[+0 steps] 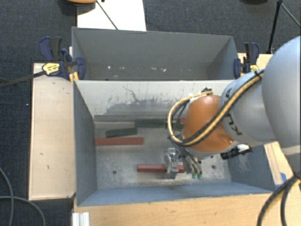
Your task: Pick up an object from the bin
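The reddish-brown bar (150, 168) lies flat on the floor of the bin (84, 140), close to the front wall and about midway across. The gripper (175, 167) is down at the bar's right end, touching it or nearly so. From where I stand I cannot tell whether it is clenched on the bar or loose, since the wrist's orange cover (207, 126) and its cables crowd that spot.

I judge this to be the grasping step, with the lift not yet made. The next move calls for a firm hold on that end and then a straight rise. A long bar held at one end may droop or swing.

Further back and to the left lie a second red bar (119, 141) and a dark green bar (121, 133), just beside each other and well apart from the gripper. Nothing sits on the near bar. Only the front wall is close enough to be a nuisance.
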Tool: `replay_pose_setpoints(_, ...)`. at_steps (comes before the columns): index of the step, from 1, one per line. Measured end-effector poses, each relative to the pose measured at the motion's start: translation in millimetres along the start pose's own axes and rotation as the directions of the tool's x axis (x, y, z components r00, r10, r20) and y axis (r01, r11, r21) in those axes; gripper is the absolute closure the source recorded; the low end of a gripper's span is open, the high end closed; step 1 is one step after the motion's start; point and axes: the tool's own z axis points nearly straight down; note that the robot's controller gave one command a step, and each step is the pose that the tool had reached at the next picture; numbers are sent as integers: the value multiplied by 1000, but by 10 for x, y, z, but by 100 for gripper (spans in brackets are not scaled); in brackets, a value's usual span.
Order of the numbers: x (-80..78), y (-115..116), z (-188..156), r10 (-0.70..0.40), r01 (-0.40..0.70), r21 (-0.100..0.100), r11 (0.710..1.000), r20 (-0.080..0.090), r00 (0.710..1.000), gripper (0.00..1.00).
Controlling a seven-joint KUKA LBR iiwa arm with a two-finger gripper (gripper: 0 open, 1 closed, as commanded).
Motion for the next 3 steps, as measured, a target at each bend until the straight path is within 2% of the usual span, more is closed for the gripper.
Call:
replay_pose_setpoints(2, -5, 0, -15, -1, 1, 0, 1000, -2, 1000, 100)
replay_pose_setpoints(3, -156, 2, -464, -145, 145, 1, 989, 0, 989, 100)
